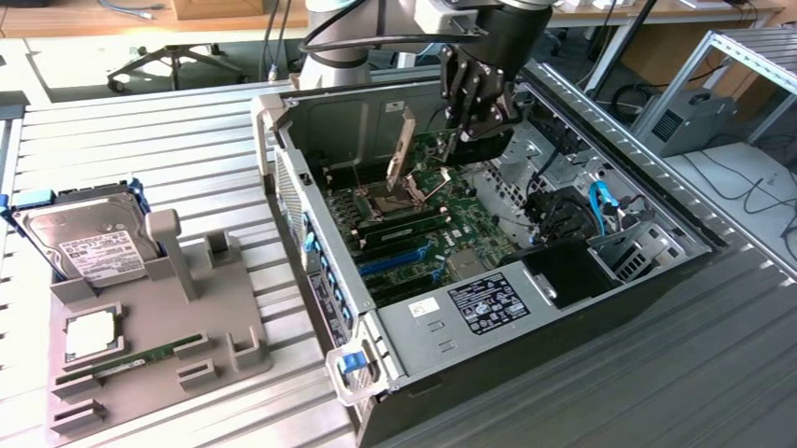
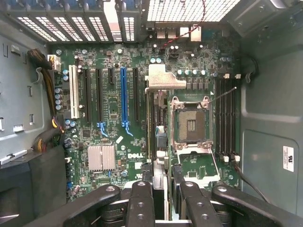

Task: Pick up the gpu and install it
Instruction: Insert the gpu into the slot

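Note:
The gpu (image 2: 163, 79) hangs edge-on over the motherboard (image 2: 111, 127) inside the open computer case (image 1: 498, 308). Its silver end bracket points toward the case's rear vents, and its thin card runs back between my fingers (image 2: 140, 203). My gripper (image 2: 168, 205) is shut on it. The card hovers between the black expansion slots beside the blue slot (image 2: 123, 97) and the open processor socket (image 2: 191, 125). In the exterior view the gripper (image 1: 480, 126) reaches down into the case from above, with the gpu's dark body (image 1: 488, 147) under the fingers.
Left of the case stands a grey holder tray (image 1: 212, 350) with a silver hard drive (image 1: 88, 245), a processor (image 1: 91, 334) and a green memory stick (image 1: 144, 357). The case walls, cable bundles (image 2: 47, 137), blue cables (image 1: 602, 207) and a black box (image 1: 566, 271) hem in the motherboard.

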Motion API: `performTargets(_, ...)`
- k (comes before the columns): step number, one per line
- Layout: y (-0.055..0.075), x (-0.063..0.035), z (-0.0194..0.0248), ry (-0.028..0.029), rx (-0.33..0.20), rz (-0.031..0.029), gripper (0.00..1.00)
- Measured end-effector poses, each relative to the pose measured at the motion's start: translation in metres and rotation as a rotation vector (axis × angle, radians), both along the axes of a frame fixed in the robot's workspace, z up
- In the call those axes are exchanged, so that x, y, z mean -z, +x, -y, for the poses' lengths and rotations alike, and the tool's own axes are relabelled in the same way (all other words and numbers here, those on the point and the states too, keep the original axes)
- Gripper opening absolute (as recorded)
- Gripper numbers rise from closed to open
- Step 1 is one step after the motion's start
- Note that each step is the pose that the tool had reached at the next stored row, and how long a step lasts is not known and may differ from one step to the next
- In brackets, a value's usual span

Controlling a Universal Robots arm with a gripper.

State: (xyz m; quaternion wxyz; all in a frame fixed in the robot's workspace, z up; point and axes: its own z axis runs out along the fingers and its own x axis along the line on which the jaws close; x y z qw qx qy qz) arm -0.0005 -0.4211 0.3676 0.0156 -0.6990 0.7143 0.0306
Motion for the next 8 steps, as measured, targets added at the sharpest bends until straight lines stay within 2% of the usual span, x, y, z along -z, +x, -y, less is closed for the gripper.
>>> performTargets(8,-0.0007,0.0003,0.0047,0.0,0.0,0.0,0.27)
